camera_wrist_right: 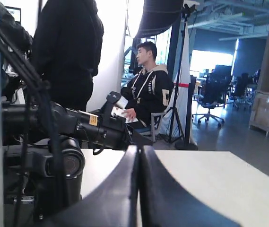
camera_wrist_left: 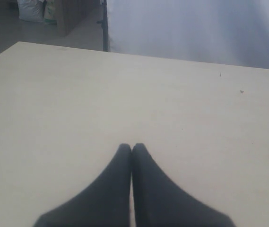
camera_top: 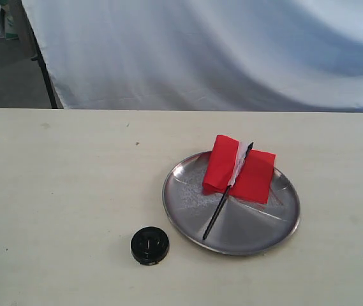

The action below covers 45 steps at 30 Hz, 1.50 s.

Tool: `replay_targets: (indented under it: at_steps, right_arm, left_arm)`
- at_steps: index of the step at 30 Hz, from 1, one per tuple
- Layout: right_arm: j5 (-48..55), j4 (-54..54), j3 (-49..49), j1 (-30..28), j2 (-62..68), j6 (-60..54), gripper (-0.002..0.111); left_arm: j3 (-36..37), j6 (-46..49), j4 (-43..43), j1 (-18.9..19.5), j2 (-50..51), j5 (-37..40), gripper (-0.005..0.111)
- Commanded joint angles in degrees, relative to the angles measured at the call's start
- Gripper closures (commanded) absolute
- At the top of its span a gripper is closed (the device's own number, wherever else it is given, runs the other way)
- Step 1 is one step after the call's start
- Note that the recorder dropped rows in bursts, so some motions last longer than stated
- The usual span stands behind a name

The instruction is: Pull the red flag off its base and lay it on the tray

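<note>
The red flag [camera_top: 256, 176] lies on the tray [camera_top: 258, 224], right of centre; its base [camera_top: 149, 245] sits empty on the bench [camera_top: 60, 191], lower left. The task is not done, and both arms' jaws are pressed together, empty.

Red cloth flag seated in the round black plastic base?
No, the red flag lies on the shiny round steel tray, apart from the black base.

Exterior high over table [camera_top: 53, 191]; wrists low, sharing it.

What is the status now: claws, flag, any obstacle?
Left claw shut, empty; right claw shut, empty. Red flag lies on tray, off base. Base sits on table beside tray. No obstacle seen.
</note>
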Motion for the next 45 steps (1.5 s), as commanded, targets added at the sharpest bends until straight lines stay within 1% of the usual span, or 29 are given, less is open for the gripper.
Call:
replay_targets:
  at_steps: [1, 7, 15, 17, 21, 26, 30, 33, 36, 40, 45]
  right_arm:
    - [-0.2, 0.6, 0.3, -0.1, -8.9, 5.8, 0.108]
    - [-0.3, 0.6, 0.3, 0.0, -8.9, 12.0, 0.108]
    - [-0.5, -0.1, 0.3, 0.0, -8.9, 12.4, 0.108]
    - [-1.8, -0.1, 0.3, 0.0, -8.9, 12.0, 0.108]
    - [-11.1, -1.2, 0.3, 0.0, -8.9, 12.2, 0.108]
    - [-11.5, -4.8, 0.6, 0.0, -8.9, 11.7, 0.108]
    - [-11.5, -4.1, 2.2, 0.0, -8.9, 8.4, 0.108]
    - [-11.5, 0.6, 5.0, 0.0, -8.9, -1.1, 0.108]
    - [-12.1, 0.6, 7.0, 0.0, -8.9, -8.2, 0.108]
    - [-15.6, 0.6, 7.4, 0.0, -8.9, -8.7, 0.108]
    - [-15.8, 0.6, 7.4, 0.0, -8.9, -8.7, 0.108]
  left_arm:
    - [0.1, -0.3, 0.4, 0.0, 0.0, 0.0, 0.107]
    - [0.1, -0.3, 0.5, 0.0, 0.0, -0.2, 0.107]
    - [0.1, -0.3, 0.5, 0.0, 0.0, -0.2, 0.107]
    - [0.1, -0.3, 0.5, 0.0, 0.0, -0.2, 0.107]
    - [0.1, -0.3, 0.5, 0.0, 0.0, -0.2, 0.107]
    - [0.1, -0.3, 0.5, 0.0, 0.0, -0.2, 0.107]
    - [0.1, -0.3, 0.5, 0.0, 0.0, -0.2, 0.107]
    - [0.1, -0.3, 0.5, 0.0, 0.0, -0.2, 0.107]
    - [0.1, -0.3, 0.5, 0.0, 0.0, -0.2, 0.107]
    - [0.1, -0.3, 0.5, 0.0, 0.0, -0.2, 0.107]
    - [0.1, -0.3, 0.5, 0.0, 0.0, -0.2, 0.107]
